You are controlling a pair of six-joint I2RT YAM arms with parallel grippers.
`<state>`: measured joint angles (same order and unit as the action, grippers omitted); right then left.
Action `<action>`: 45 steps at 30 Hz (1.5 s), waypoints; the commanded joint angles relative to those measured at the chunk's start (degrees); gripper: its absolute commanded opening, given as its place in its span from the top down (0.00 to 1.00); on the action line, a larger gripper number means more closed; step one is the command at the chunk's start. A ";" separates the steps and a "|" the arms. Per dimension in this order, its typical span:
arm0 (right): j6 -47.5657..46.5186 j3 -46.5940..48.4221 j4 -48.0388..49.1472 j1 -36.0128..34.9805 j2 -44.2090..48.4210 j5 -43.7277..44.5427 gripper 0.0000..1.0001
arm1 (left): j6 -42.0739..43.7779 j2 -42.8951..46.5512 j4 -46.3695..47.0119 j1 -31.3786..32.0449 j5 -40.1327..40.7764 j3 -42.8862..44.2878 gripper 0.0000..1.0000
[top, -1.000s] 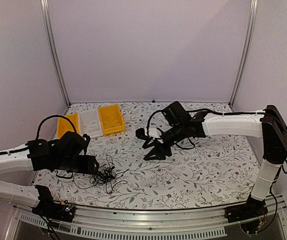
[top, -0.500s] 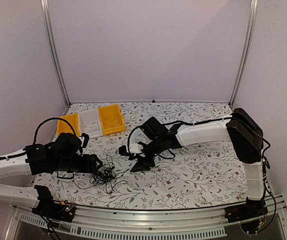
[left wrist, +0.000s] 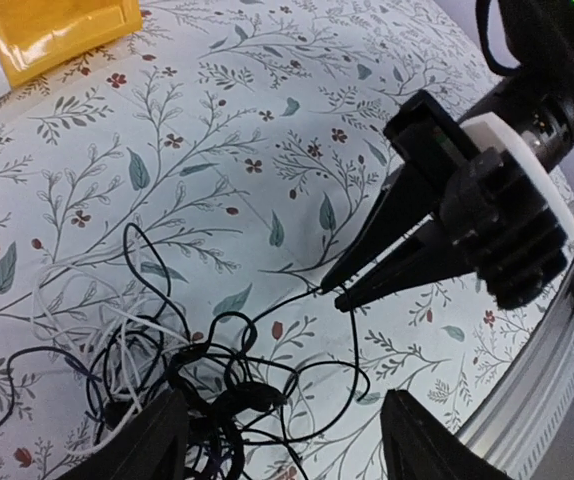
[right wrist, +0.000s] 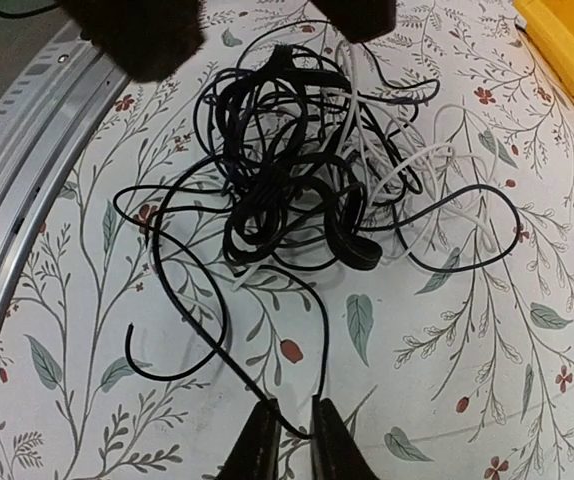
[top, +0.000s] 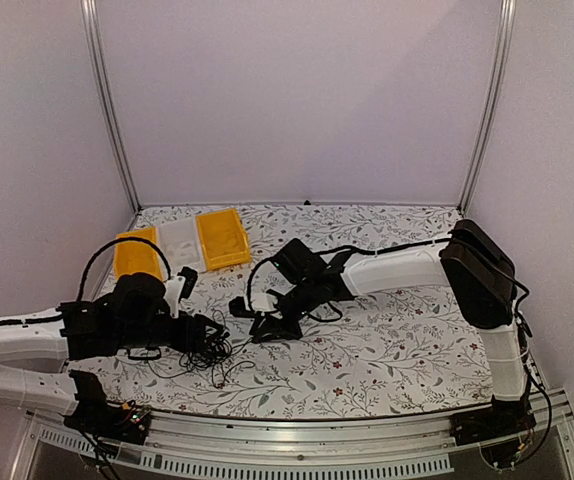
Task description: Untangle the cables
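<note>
The cables lie in a loose tangle of thin black and a few white wires near the table's front left, seen close in the left wrist view and the right wrist view. My left gripper hovers over the tangle's left side, open wide, holding nothing. My right gripper is low at the tangle's right edge. Its jaws stand almost together with a narrow gap, and a bend of one black strand lies in that gap. The same fingertips show in the left wrist view with the strand at them.
Two yellow bins with a white bin between them sit at the back left. An aluminium rail runs along the front edge, close to the tangle. Enclosure walls stand on three sides.
The right arm swung left and down to the tangle's edge and its jaws narrowed around a black strand. The left gripper shifted slightly right over the tangle and opened wider.
</note>
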<state>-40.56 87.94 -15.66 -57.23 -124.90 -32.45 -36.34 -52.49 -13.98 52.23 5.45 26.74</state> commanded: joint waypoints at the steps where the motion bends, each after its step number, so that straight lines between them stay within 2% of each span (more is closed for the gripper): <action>1: 0.89 1.85 -1.25 -0.55 -0.88 -5.52 0.96 | 5.26 4.87 11.24 6.31 3.07 -6.03 0.33; 2: 1.54 1.92 -1.30 -0.54 -0.81 -5.88 1.00 | 5.43 5.84 12.16 7.96 4.41 -7.17 0.33; 5: 2.92 2.07 -1.30 -0.51 0.01 -6.65 1.00 | 6.27 7.10 13.03 10.51 7.44 -9.86 0.33; 9: 5.14 2.23 -2.17 -0.51 1.57 -7.20 1.00 | 9.41 6.87 20.97 14.66 12.19 -13.07 0.32; 13: 7.45 2.10 -3.07 -0.28 3.23 -8.56 1.00 | 12.60 3.61 30.05 15.52 13.26 -16.19 0.32; 15: 8.42 2.06 -3.59 0.04 4.21 -9.48 1.00 | 13.53 0.52 31.09 15.45 16.08 -15.73 0.34; 18: 9.34 2.15 -5.25 0.56 6.32 -10.91 1.00 | 14.64 -4.22 30.85 15.38 22.93 -14.12 0.40; 21: 8.61 2.50 -8.80 0.82 9.50 -11.09 1.00 | 11.87 -6.73 30.56 14.73 30.45 -14.22 0.55; 28: 5.30 4.46 -19.19 1.77 17.16 -12.29 1.00 | 9.37 -13.88 41.36 8.62 25.53 -18.25 0.67; 35: 2.90 14.85 -28.06 2.98 21.20 -14.36 1.00 | 9.03 -29.40 48.23 5.46 21.67 -16.23 0.86; 40: 1.85 28.38 -32.59 7.81 22.75 -17.78 1.00 | 8.86 -39.03 48.44 5.37 19.11 -12.26 0.89; 43: 3.39 35.92 -32.82 11.41 23.81 -19.86 1.00 | 8.68 -41.86 48.88 5.47 18.89 -11.48 0.89; 45: 3.43 40.12 -32.92 13.29 24.78 -17.85 1.00 | 8.59 -42.37 49.17 5.52 18.81 -11.58 0.89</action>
<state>-37.28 118.69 -49.25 -47.77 -107.33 -45.76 -26.81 -91.44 41.50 58.78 25.87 16.80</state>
